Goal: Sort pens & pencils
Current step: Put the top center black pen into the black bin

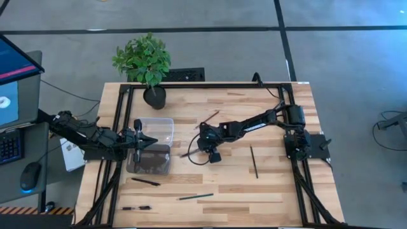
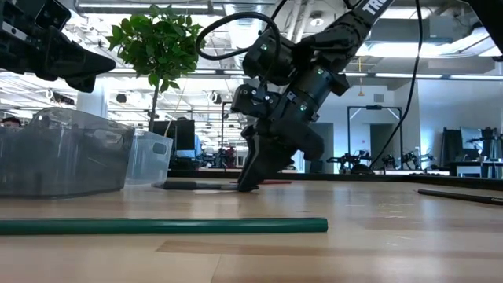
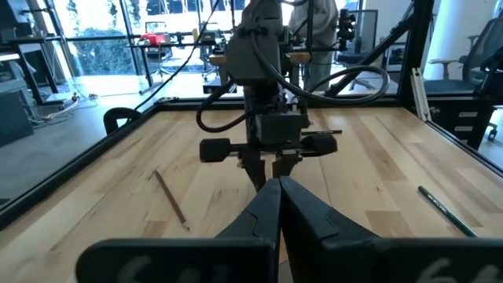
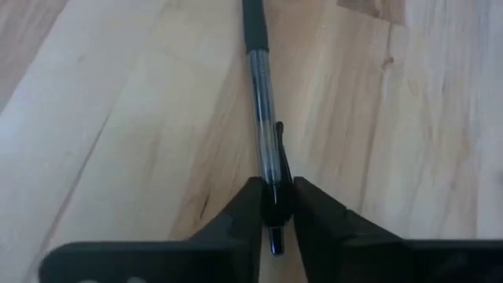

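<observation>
A clear-barrelled pen with a black grip and clip [image 4: 259, 102] lies on the wooden table [image 1: 273, 184], left of my right gripper [image 1: 202, 149]. That gripper is tipped down onto the pen and shut on it. Other sticks lie apart on the table: a brownish pencil [image 1: 208, 118], a dark one [image 1: 254, 161], a black one [image 1: 145, 182], a green one [image 1: 195, 197] and a black pen [image 1: 135, 208]. My left gripper [image 3: 279, 200] is shut on nothing and hovers over two clear bins [image 1: 159, 130]. My right gripper pinches the pen at its clip end [image 4: 273, 177] between the two fingertips [image 4: 310, 208]. It comes from above, slanting down from the table's right side [image 2: 250, 179]. The rest of the pen [image 2: 196, 186] lies flat on the table and runs away from the fingers.
A potted plant [image 1: 147, 63] stands at the far left of the table. The nearer clear bin [image 1: 149, 160] is grey-tinted and empty. A black metal frame [image 1: 210, 84] runs round the table's far and side edges. The green pencil [image 2: 161, 226] lies close to the near edge.
</observation>
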`<state>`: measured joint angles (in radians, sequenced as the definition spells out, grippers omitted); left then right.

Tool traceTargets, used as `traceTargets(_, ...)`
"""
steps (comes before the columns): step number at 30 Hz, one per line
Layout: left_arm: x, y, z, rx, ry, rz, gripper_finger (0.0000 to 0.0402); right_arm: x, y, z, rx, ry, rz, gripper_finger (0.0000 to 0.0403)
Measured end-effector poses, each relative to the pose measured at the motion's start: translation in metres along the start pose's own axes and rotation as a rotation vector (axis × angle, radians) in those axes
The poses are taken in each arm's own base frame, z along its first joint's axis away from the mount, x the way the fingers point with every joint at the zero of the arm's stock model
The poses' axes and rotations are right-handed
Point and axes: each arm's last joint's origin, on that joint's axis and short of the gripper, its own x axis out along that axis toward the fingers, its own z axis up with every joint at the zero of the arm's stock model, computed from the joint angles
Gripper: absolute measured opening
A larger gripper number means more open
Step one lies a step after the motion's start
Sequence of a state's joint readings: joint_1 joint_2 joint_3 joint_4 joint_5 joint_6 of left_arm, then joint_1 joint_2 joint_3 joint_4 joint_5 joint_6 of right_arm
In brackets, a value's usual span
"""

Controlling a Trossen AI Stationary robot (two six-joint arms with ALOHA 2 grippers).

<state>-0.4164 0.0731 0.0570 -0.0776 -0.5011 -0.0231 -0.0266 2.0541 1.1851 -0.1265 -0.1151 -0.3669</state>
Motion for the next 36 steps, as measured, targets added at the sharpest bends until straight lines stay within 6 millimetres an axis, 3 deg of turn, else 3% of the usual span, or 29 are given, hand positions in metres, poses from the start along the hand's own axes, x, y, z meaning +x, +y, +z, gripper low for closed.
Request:
traceTargets(14, 0.000, 0.000, 0.000, 0.000, 0.000, 0.000, 0.0000, 0.000, -0.002, 0.001, 0.026, -0.015, -0.027, 0.0059)
traceTargets(30, 0.000, 0.000, 0.000, 0.000, 0.000, 0.000, 0.0000, -0.012, -0.011, 0.028, 0.083, 0.007, -0.015, 0.0053)
traceTargets(36, 0.000, 0.000, 0.000, 0.000, 0.000, 0.000, 0.0000, -0.013, -0.011, 0.029, 0.084, 0.021, -0.008, 0.0041)
